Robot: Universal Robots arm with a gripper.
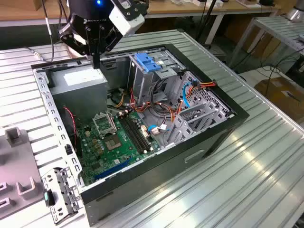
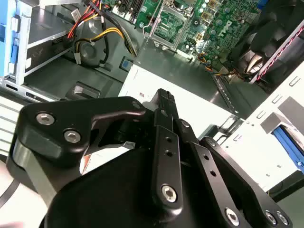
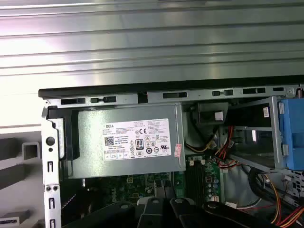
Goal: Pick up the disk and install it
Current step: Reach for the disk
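Step in hand, by my judgement: the pick-up, not yet made. The install has not started.

Tool (image 1: 97, 61): hangs just above the power supply (image 1: 78, 80), apart from it. The power supply is in the corner of the computer case (image 1: 204, 137) nearest the table's (image 1: 247, 180) far edge, on the exterior view's left. In the second wrist view the fingers look drawn together with nothing between them, their tips over the supply's white sticker.

Disk: I cannot tell where it lies or how it looks. The tool does not carry it.

Drive cage (image 1: 156, 80): stands upright in the case, beside the power supply on the exterior view's right. Blue latch (image 1: 146, 63) sits on top. The side facing the camera looks open. Loose orange and red cables crowd its base, near the motherboard (image 1: 111, 142).

Next move calls for (judgement): the fingers parted before any grasp, and the tool clear of the power supply. A grip across the disk's narrow sides would keep its label face free.
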